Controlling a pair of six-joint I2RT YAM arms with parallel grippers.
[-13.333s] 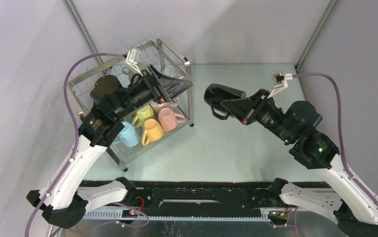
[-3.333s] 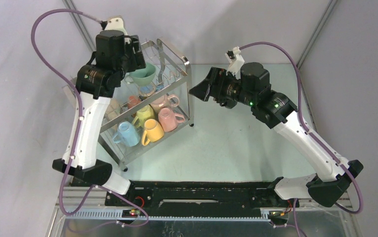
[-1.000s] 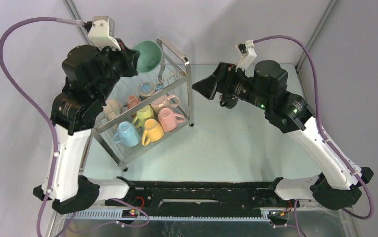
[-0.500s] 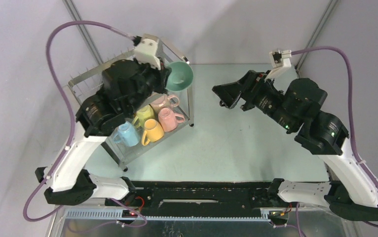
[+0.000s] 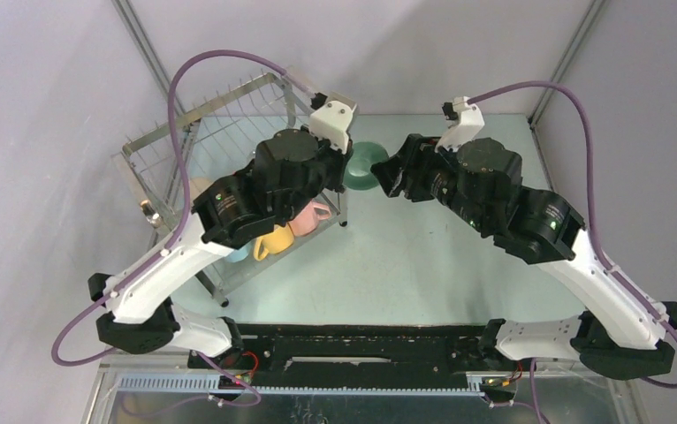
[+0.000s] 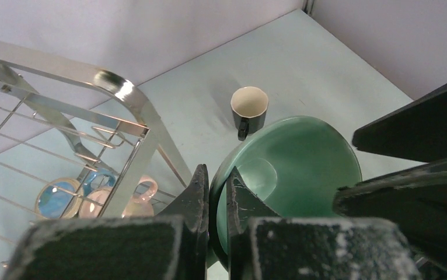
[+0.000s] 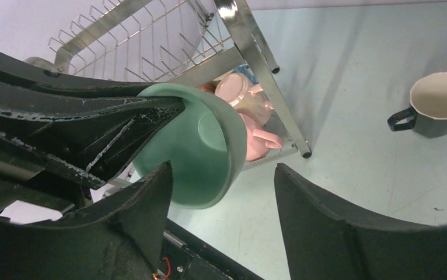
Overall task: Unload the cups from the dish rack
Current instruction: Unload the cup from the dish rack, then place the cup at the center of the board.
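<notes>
The left gripper (image 6: pixel 215 184) is pinching the rim of the green bowl (image 6: pixel 294 166), with its jaws closed on the thin wall. It is holding the cup in the air just right of the dish rack (image 5: pixel 229 119). The right gripper (image 7: pixel 221 175) is standing wide, one finger on either side of that bowl; contact cannot be confirmed. A black mug (image 7: pixel 440 105) is standing upright on the table (image 7: pixel 355 146). Pink mugs (image 7: pixel 241 93) are lying in the rack's lower tier.
</notes>
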